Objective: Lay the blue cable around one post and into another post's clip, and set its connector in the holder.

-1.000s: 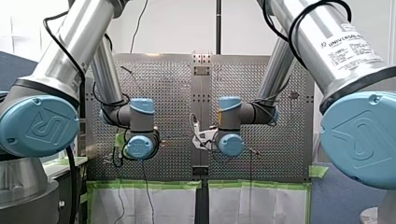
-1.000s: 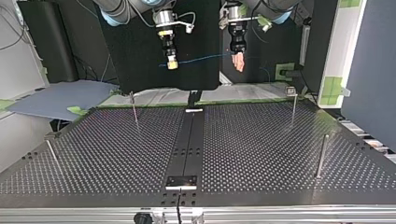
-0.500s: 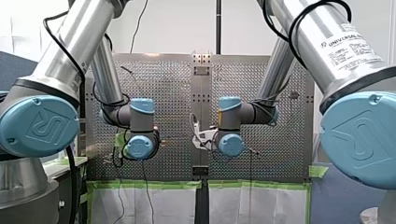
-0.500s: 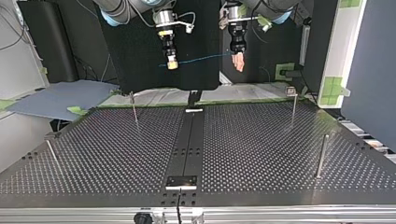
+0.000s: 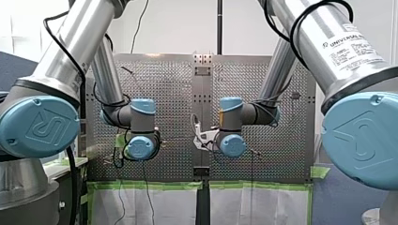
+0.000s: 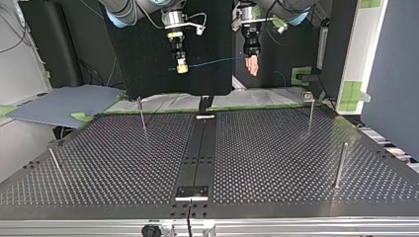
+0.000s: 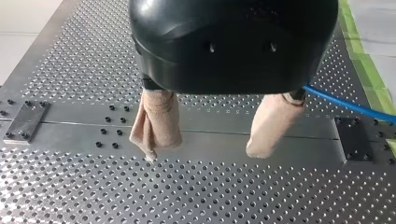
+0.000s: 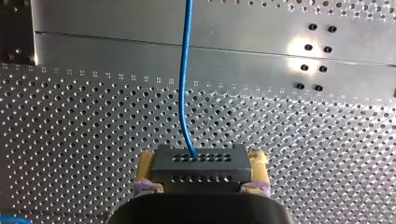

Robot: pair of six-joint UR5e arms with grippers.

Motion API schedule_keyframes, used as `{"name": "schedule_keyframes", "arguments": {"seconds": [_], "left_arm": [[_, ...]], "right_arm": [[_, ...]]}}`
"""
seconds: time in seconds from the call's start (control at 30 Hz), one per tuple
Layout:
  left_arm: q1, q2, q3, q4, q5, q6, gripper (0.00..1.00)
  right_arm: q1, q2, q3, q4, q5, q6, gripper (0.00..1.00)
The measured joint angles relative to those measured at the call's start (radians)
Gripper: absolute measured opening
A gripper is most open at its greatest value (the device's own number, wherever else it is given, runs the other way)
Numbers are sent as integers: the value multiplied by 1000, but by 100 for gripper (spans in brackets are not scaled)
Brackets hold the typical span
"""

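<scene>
Carrying stage, by the look of it: holding the blue cable (image 6: 212,62) aloft, strung between both grippers, well above the perforated table (image 6: 276,158) and touching none of the posts (image 6: 142,116). Pinching its connector (image 8: 200,167), a dark block with rows of holes, between the yellow pads of my right gripper (image 8: 201,164), closed on its two sides, cable running straight out ahead. At the other end, passing behind one beige-wrapped finger of my left gripper (image 7: 203,154). Fingers (image 7: 156,123) spread wide there, bare table between them, nothing clamped as far as can be seen.

Judged barely begun: no wrap, no clip, no seating done. Next, probably: lower both grippers toward a post, keep enough slack to lead the line round it without dragging, and avoid knocking the thin rods.

As for receptacles: no cable in any clip. Possibly a clip: the small head (image 6: 307,96) atop the post at the top view's right, nearest the arms, too small to tell. Cannot pick out the holder for certain. Perhaps the dark plate (image 6: 192,191) on the centre strip, with nothing in it.
</scene>
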Motion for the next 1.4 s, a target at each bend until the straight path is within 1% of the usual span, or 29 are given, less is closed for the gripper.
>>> {"name": "schedule_keyframes", "arguments": {"seconds": [0.37, 0.47, 0.6, 0.73, 0.93, 1.03, 1.13, 1.27, 1.33, 1.4], "left_arm": [[-2, 2, -2, -2, -1, -1, 100], [-13, 20, -10, -20, -5, -4, 100], [-19, 59, -14, -60, -6, -6, 100], [-20, 99, -15, -107, -6, -6, 100], [-20, 111, -15, -168, -6, -6, 100], [-20, 112, -15, -179, -6, -6, 100], [-20, 112, -15, -182, -6, -6, 100], [-20, 116, -11, -181, -7, -2, 100], [-21, 129, 2, -187, -8, 2, 100], [-22, 143, 16, -197, -7, 4, 100]], "right_arm": [[0, 0, 0, 0, 0, 0, 0], [6, -9, -9, 9, 9, 6, 0], [12, -37, -34, 44, 20, 12, 0], [13, -47, -43, 90, 22, 13, 0], [14, -49, -44, 150, 23, 14, 0], [14, -49, -44, 178, 23, 14, 0], [14, -49, -44, 190, 23, 14, 0], [13, -50, -45, 195, 23, 13, 0], [9, -57, -52, 202, 23, 11, 0], [8, -67, -62, 213, 23, 14, 0]]}}
